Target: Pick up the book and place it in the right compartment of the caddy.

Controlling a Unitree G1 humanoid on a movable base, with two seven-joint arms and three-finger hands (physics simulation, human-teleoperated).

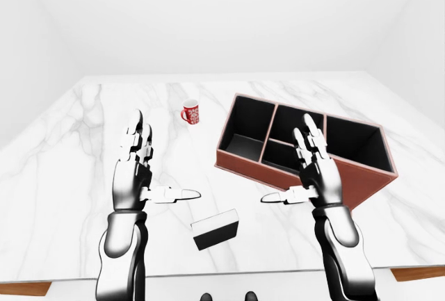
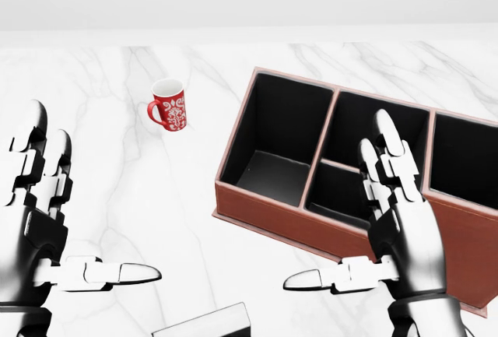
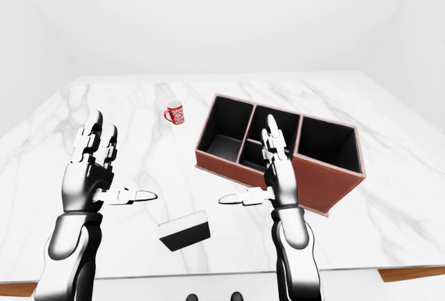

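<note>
Left hand: the left hand (image 1: pixel 133 169) is raised over the marble table (image 1: pixel 62 176), palm turned inward, fingers (image 1: pixel 136 137) spread straight up and thumb (image 1: pixel 177 194) stuck out sideways. It is wide open, holds nothing and touches nothing.

Right hand: the right hand (image 1: pixel 316 172) mirrors it, fingers (image 1: pixel 309 141) upright, thumb (image 1: pixel 278 197) pointing toward the other hand. Wide open too, empty, not in contact with anything. In the left-eye view it overlaps the caddy's near wall, but I cannot tell any contact there; it looks to be held above the table.

Book: the book (image 1: pixel 215 229) stands on its edge on the table, white pages up and dark cover toward the bottom of the left-eye view. Taking the caddy as landmark, it sits below and to the left of the caddy's near-left corner, well apart from it. It lies between the two hands and lower than both thumbs; neither hand touches it.

Caddy: the caddy (image 1: pixel 243 163) is a reddish-brown open box with black insides, set at an angle on the table. All the compartments that show look empty.

Right compartment: the right compartment (image 1: pixel 354 144) is the large one at the caddy's right end, just right of the right hand in the left-eye view.

Mug: a red patterned mug (image 2: pixel 168 104) stands upright, left of the caddy's far-left corner, apart from it.
</note>
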